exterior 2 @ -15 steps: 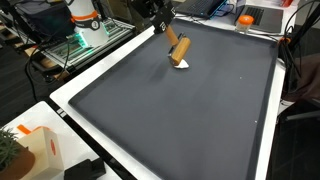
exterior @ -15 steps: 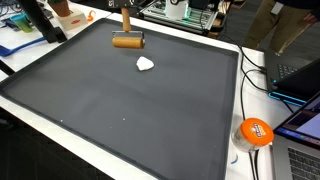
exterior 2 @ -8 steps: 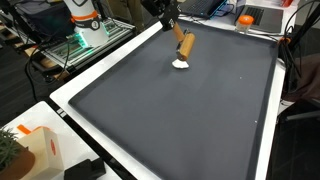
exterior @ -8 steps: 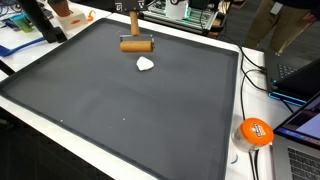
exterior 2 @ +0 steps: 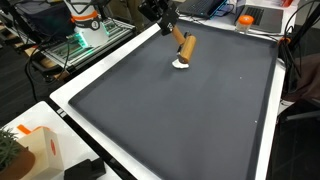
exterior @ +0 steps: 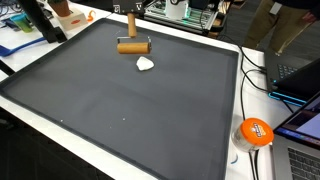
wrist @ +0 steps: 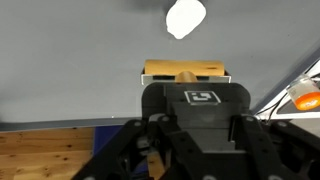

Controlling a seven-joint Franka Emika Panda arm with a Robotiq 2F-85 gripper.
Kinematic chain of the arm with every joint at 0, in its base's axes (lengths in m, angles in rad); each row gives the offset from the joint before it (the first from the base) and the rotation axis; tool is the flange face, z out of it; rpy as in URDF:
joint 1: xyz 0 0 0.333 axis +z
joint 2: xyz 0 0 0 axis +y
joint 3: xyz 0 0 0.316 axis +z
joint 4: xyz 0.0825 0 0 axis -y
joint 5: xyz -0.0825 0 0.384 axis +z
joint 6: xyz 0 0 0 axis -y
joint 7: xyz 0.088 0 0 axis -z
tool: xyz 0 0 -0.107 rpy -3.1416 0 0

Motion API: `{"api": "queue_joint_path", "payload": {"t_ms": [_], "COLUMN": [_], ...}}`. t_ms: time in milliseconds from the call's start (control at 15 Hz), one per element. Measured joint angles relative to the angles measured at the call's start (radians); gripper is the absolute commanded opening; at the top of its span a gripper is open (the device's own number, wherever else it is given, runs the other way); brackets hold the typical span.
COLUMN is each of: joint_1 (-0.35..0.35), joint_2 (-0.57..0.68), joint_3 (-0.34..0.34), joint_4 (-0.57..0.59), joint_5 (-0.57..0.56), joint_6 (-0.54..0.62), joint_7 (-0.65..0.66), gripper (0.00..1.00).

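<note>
Orange-lidded jar at near corner of worktop, off the dark mat. White lump lies on mat toward far edge. Wooden roller just behind it, low over mat, contact unclear. Hand clamped on roller's handle at far edge

Tan-brown roller; white lump just nearer. Plain dark grey mat, white desk rim, black end effector.
</note>
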Motion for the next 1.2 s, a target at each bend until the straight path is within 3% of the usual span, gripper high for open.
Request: {"api": "queue_joint_path", "payload": {"t_ms": [133,200,400,467,867,1200], "joint_1": [0.025,0.027,0.016,0.016,0.027,0.066], "joint_2": [-0.004,-0.003,0.010,0.013,0.020,0.015], "joint_3": [-0.029,-0.035,-0.040,-0.040,-0.042,-0.073], "joint_4": [-0.005,-0.009,-0.012,-0.012,-0.012,-0.017], "joint_5": [0.052,0.053,0.024,0.021,0.048,0.156], "joint_6": [0.010,0.002,-0.072,-0.075,-0.058,-0.011], "joint_7": [-0.062,-0.076,-0.088,-0.088,-0.117,-0.259], "gripper": [0.22,0.47,0.47,0.22,0.22,0.22]}}
